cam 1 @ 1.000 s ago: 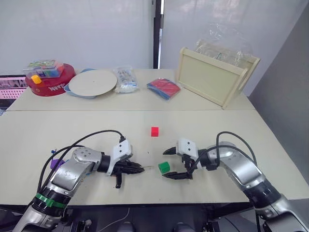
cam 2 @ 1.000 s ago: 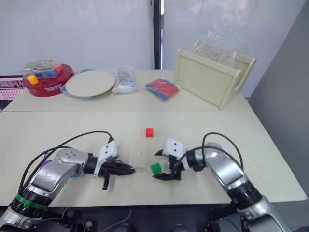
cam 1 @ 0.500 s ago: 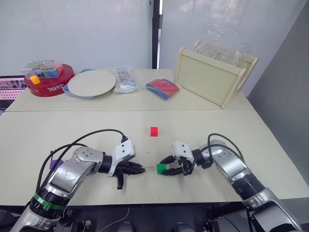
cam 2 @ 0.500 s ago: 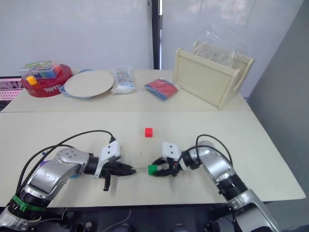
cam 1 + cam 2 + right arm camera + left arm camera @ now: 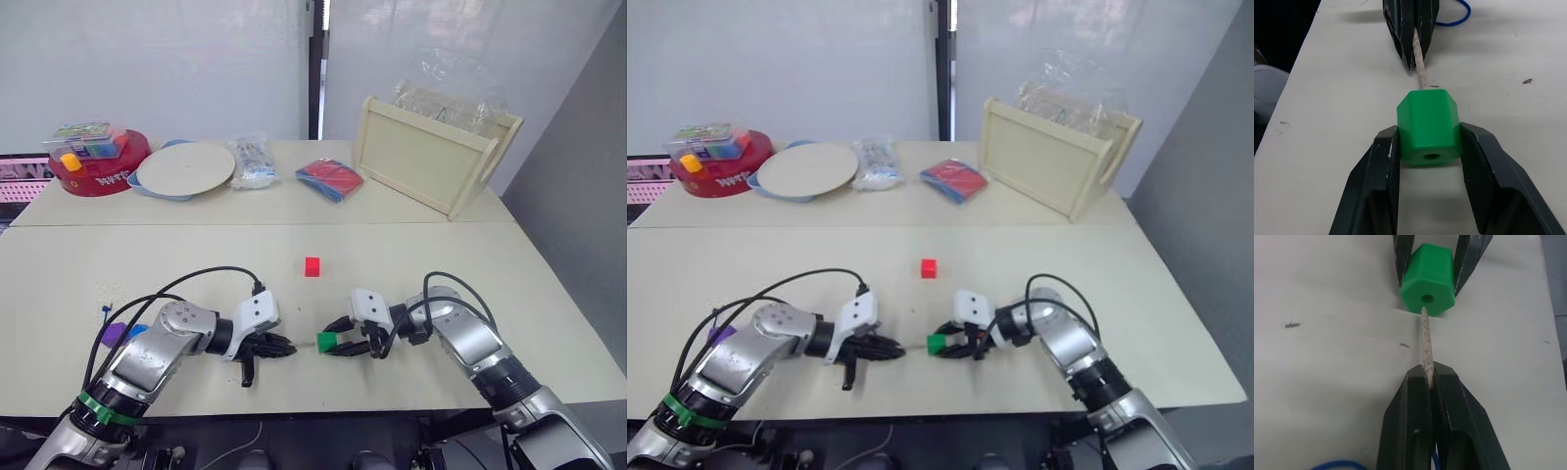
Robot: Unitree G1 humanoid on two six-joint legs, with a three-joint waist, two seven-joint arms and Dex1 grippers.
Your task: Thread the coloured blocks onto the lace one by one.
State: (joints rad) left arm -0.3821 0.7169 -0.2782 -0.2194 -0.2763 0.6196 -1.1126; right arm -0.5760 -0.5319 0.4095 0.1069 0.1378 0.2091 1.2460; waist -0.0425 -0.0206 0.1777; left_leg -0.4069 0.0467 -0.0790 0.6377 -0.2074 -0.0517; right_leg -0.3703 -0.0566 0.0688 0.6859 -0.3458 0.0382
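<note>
Near edge of worktop (image 5: 549,294) | left gripper (image 5: 1428,378) pinches the lace (image 5: 1425,340) tip; right gripper (image 5: 1430,147) clamps green block (image 5: 1427,125) | raise your tip slightly to meet the bore.

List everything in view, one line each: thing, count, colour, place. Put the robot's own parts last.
Green plastic block with a hole: 1, green, front table, held between the right jaws.
Dark-blue lace with pale stiff tip: 1, tip pinched in the left jaws, its end at the block's hole.
Small red cube: 1, red, front table middle.
Purple block: 1, purple, beside the left arm.
Round red tin: 1, red, far left; clear box of coloured pieces on top.
Round plate: 1, cream, beside the tin.
Clear packet: 1, right of the plate.
Red-and-blue flat pack: 1, far table middle.
Wooden tray: 1, pale, far right, tilted on edge.
Left gripper: 1, black.
Right gripper: 1, black.
</note>
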